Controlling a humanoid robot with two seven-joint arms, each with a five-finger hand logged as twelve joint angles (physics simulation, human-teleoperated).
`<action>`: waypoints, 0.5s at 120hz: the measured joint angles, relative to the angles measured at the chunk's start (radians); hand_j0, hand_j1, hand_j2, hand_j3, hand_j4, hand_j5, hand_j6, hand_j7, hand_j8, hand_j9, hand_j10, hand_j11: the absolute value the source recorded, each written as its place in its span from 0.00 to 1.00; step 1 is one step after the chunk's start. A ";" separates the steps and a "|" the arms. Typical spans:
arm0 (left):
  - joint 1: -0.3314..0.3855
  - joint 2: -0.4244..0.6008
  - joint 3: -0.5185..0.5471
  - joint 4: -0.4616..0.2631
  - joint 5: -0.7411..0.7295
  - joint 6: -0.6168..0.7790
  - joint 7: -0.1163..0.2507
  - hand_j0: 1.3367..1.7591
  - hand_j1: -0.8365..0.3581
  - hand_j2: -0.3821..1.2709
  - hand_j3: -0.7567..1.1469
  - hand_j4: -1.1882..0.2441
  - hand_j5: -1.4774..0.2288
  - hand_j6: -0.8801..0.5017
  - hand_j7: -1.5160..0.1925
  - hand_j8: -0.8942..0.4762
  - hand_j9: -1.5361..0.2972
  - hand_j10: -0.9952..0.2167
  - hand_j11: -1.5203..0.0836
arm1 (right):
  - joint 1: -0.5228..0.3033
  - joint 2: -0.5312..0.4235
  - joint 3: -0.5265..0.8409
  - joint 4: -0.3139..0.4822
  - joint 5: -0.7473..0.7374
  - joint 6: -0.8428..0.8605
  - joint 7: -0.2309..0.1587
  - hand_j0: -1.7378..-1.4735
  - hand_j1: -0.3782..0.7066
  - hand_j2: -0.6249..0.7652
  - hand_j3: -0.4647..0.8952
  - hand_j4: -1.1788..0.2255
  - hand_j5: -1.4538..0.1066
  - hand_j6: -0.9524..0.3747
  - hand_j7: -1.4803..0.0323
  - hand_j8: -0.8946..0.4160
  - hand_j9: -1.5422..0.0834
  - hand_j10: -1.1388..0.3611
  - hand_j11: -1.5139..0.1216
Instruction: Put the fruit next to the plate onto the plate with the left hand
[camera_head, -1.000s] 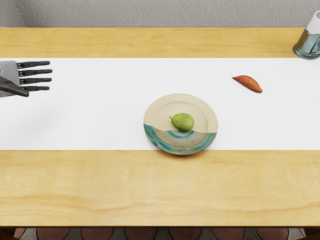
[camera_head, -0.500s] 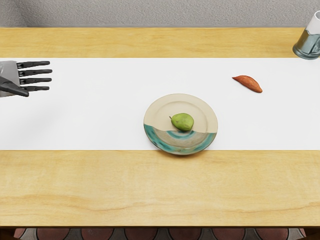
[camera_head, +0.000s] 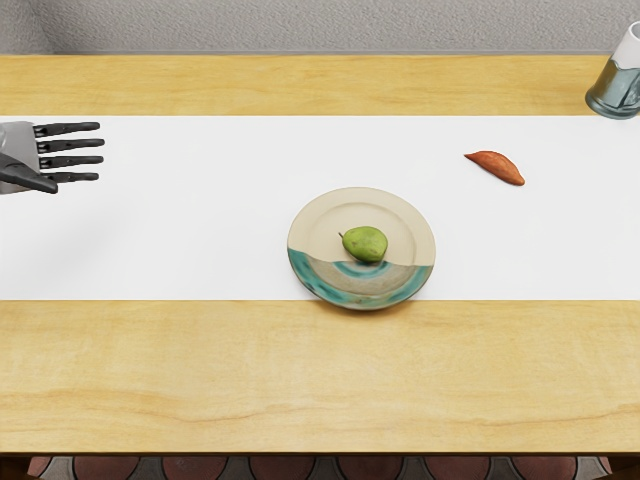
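Observation:
A green pear (camera_head: 365, 243) lies on the round beige-and-teal plate (camera_head: 330, 268), near the plate's middle. The plate sits on the white runner at the table's centre. My left hand (camera_head: 62, 158) hangs at the far left edge over the runner, well away from the plate, with its dark fingers (camera_head: 75, 145) stretched out straight and nothing held. The right arm does not show.
An orange-brown sweet potato (camera_head: 495, 166) lies on the runner to the right of the plate. A ceramic mug (camera_head: 616, 82) stands at the far right corner. Bare wooden table (camera_head: 300, 370) runs along the front.

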 joint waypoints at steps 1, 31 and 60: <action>0.000 0.000 0.000 0.000 0.000 0.000 0.000 0.76 0.99 0.23 0.40 0.83 0.86 0.64 0.89 0.65 0.84 0.82 0.95 | 0.000 0.000 0.000 0.000 0.000 0.000 0.000 0.30 0.04 0.45 0.34 0.83 0.92 0.71 0.97 0.67 0.94 0.75 0.91; 0.000 0.000 0.000 0.000 0.000 0.000 0.000 0.76 0.99 0.23 0.40 0.83 0.86 0.64 0.89 0.65 0.84 0.82 0.95 | 0.000 0.000 0.000 0.000 0.000 0.000 0.000 0.30 0.04 0.45 0.34 0.83 0.92 0.71 0.97 0.67 0.94 0.75 0.91; 0.000 0.000 0.000 0.000 0.000 0.000 0.000 0.76 0.99 0.23 0.40 0.83 0.86 0.64 0.89 0.65 0.84 0.82 0.95 | 0.000 0.000 0.000 0.000 0.000 0.000 0.000 0.30 0.04 0.45 0.34 0.83 0.92 0.71 0.97 0.67 0.94 0.75 0.91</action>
